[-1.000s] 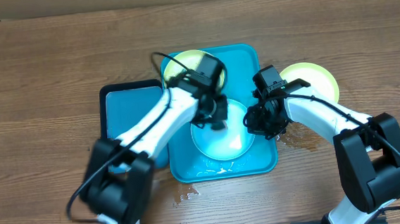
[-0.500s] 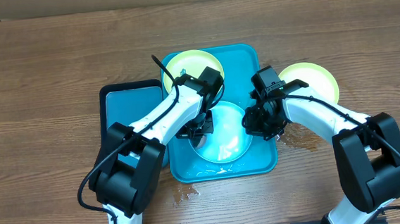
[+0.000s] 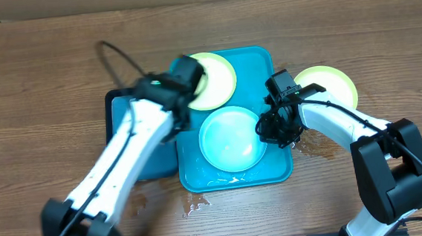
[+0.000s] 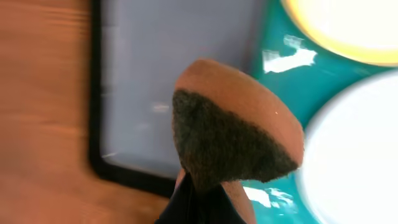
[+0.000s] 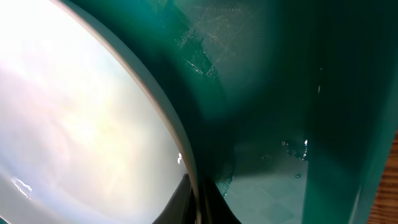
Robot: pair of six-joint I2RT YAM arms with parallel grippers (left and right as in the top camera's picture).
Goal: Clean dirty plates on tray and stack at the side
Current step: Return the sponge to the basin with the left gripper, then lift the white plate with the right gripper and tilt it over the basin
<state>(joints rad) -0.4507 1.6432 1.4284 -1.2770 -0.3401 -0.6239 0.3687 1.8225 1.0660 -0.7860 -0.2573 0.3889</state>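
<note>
While my left gripper [image 4: 196, 200] clamps the sponge [image 4: 236, 124] over the black tray [image 4: 124, 93], I see my right gripper [image 5: 198, 200] pinching the blue plate [image 3: 231, 139] by its rim in the teal tray [image 3: 263, 62]. One green plate [image 3: 216, 80] shares that tray, and a second green plate [image 3: 331, 83] sits on the table [image 3: 44, 70].

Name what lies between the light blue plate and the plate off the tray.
Overhead view: the right gripper, at the light blue plate's edge, and the tray's right rim.
</note>
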